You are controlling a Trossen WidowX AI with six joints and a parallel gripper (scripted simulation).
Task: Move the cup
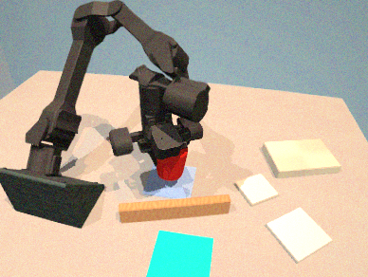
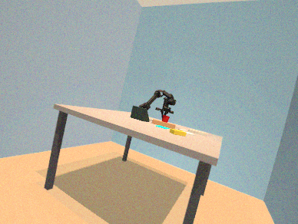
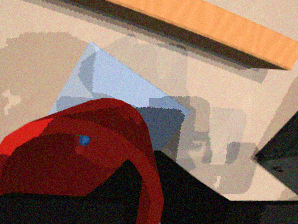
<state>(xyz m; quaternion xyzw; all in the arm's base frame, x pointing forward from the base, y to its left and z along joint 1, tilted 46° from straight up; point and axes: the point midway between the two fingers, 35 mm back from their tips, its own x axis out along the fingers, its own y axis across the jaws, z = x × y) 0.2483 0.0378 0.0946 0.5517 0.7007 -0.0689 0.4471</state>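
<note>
My gripper [image 1: 172, 153] is clamped nearly shut on the red cup [image 1: 172, 165], pinching its rim wall; fingers mostly hidden by my own wrist in the top view. From the wrist camera the cup [image 3: 75, 150] fills the lower left, one dark finger [image 3: 125, 185] inside the rim. I count one blue marble [image 3: 84, 140] visible inside; cannot tell if more sit under it.

The cup is over the pale blue pad [image 1: 185, 182]; from the top view its base looks slightly off the pad, shadow below it, but I can't tell for sure if it's touching. Cup is upright or close to it.

Just beyond the pad toward the camera: one wooden bar [image 1: 174, 208], lying lengthwise between the blue pad and one cyan pad [image 1: 181, 256]. So two pads total, one bar.

Off to the side, well apart from the cup: three flat light blocks, one cream slab [image 1: 302, 157], one small white tile [image 1: 256, 188], one larger white tile [image 1: 299, 233].

One arm, my own, one dark plate [image 1: 49, 195] by its base, in from the table [image 1: 285, 109] edge. In the exterior view everything's tiny; gripper and cup [image 2: 165, 118] just readable on the one four-legged table.
</note>
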